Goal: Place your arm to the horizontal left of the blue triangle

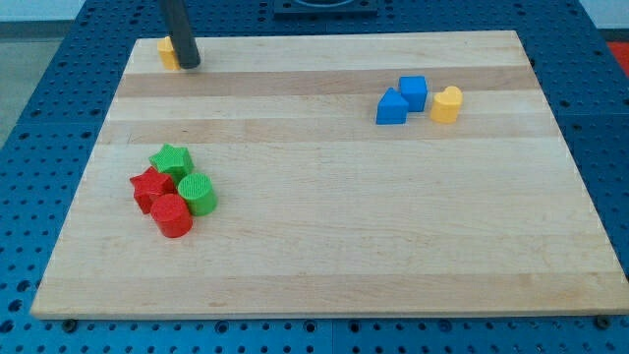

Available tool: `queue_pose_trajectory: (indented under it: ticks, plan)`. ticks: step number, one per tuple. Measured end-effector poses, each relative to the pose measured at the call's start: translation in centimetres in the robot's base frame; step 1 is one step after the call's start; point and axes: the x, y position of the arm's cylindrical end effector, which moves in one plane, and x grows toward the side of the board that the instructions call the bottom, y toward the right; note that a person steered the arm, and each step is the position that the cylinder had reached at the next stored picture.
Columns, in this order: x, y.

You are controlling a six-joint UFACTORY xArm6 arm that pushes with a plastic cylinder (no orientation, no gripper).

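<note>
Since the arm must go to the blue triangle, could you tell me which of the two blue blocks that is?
It is the blue triangle, the left, lower one of the pair, with sloping sides; the blue cube touches its upper right.

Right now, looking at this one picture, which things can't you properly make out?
- Yellow block, view's top left: my rod covers its right side, so its shape is unclear.
- My tip: whether it touches that block cannot be told.
- Rod's upper part: cut off by the view's top edge.
- Blue cube: its lower left corner is hidden behind the blue triangle.
- Red star: partly covered by the red cylinder.
</note>
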Motion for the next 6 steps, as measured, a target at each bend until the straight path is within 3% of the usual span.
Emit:
queue_pose_trajectory:
  ticks: [1,3,6]
  plan:
    - [0.4,0.3]
    - [8.9,8.4]
    - [8.6,8.4]
